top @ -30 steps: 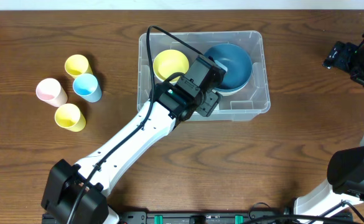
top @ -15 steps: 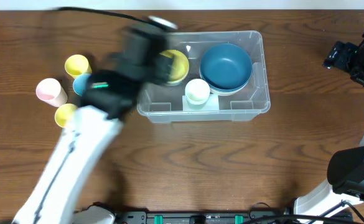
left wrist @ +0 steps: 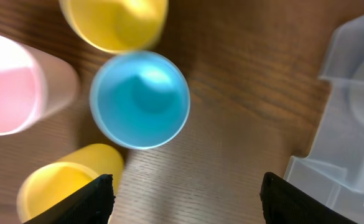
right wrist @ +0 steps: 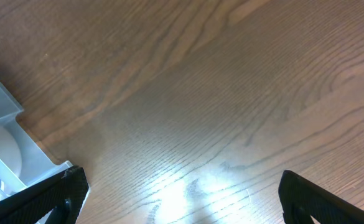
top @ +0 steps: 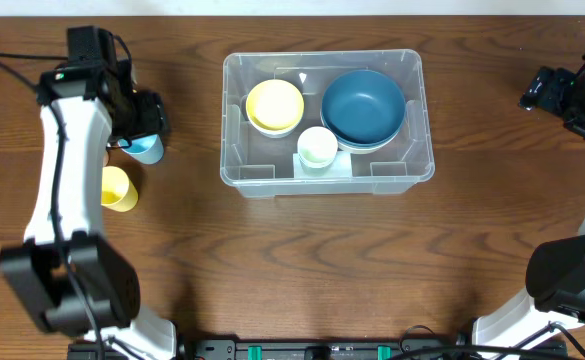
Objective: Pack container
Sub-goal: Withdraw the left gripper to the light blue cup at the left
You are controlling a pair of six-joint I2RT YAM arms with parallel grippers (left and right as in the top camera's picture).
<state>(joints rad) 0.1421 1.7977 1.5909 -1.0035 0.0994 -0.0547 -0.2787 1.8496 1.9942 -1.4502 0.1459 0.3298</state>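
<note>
Left gripper [left wrist: 186,200] is hovering well to the left of the container [top: 424,150], fingers spread wide with nothing between them, just above a blue cup [left wrist: 139,99]. Beside that cup, a pink cup [left wrist: 10,84] and yellow cups [left wrist: 70,180] are standing. The container is sitting on the table [top: 302,260], holding a yellow bowl [top: 275,105], a blue bowl [top: 364,108] and a small white cup [top: 318,146]. Right gripper [right wrist: 182,196] is hanging off to the container's right, fingers spread, empty.

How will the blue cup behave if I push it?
The blue cup looks like thin plastic, so probably light and squeezable. It stands upright, open end up, so a side push may tip it. The pink cup and a yellow cup sit close; nudging likely disturbs them.
</note>
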